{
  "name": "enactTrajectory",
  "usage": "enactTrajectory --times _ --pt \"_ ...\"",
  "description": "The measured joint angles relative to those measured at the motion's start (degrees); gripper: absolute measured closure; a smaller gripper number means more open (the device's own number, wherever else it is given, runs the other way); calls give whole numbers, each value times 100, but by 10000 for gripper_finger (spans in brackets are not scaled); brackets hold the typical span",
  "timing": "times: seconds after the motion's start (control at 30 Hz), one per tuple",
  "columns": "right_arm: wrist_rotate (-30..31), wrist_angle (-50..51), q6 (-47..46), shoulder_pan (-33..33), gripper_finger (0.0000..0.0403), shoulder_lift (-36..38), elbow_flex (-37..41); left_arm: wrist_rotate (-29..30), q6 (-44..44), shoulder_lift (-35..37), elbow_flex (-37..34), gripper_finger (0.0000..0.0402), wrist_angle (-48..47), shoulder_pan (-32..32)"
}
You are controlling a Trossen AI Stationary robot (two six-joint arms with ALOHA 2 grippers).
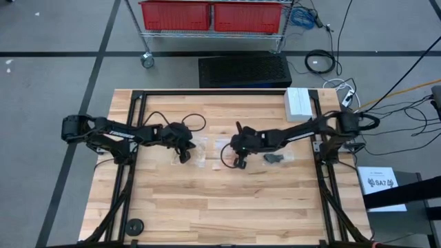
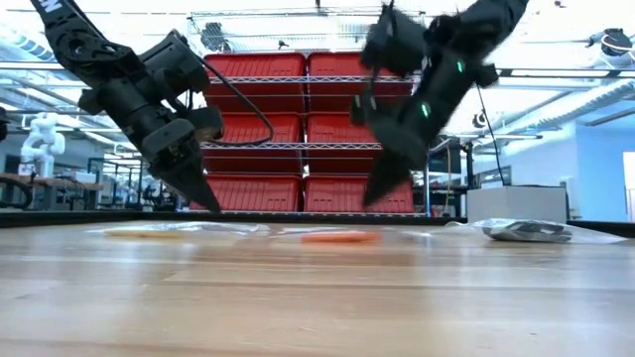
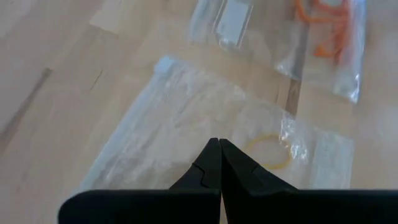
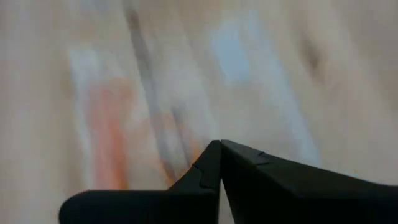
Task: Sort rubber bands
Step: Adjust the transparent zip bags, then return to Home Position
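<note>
though closed, left end effector (image 3: 219,146) beside tan rubber band (image 3: 268,151)

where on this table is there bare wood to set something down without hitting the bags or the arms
The widest free patch is the near half of the table, bordered by both grippers above and the small black disc at its near left corner. A narrower strip lies beyond the arms, left of the white box. The middle is crowded: clear bags, left gripper, right gripper.
</note>
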State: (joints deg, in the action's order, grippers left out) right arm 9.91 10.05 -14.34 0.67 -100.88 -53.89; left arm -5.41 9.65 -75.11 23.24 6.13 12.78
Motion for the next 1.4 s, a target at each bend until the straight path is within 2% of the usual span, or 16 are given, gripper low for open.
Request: enactTrajectory --times 0.13,0.23,0.3,0.37,0.53,0.67,0.77,1.03,1.13,1.23,1.4 --pt "20 28 193 -2 401 489 -308 0 18 0 0 401 166 4" --pt "347 878 78 12 400 904 -365 1 39 0 2 401 125 4" --pt "656 1818 -367 38 402 1118 -245 0 42 -2 0 401 61 4" --pt "709 2523 -947 45 402 1283 24 0 42 -2 2 401 71 2" --pt "801 3225 -2548 -216 402 1688 857 0 -51 -2 2 401 122 0" --pt "760 3205 -3636 -479 403 1808 1413 0 -52 -2 2 401 133 0" --pt "503 2991 -4283 -643 403 1788 1698 0 -48 -2 2 401 260 0" --pt "432 2399 -5371 -1027 403 1873 1775 0 53 -1 2 401 296 0" --pt "655 2430 -5745 -1141 403 2007 1782 0 55 42 2 401 316 0" --pt "997 2432 -5793 -1251 403 2249 1782 0 55 143 2 401 389 0" --pt "1724 2473 -4818 -1496 403 2939 1711 -13 51 675 2 401 347 0"
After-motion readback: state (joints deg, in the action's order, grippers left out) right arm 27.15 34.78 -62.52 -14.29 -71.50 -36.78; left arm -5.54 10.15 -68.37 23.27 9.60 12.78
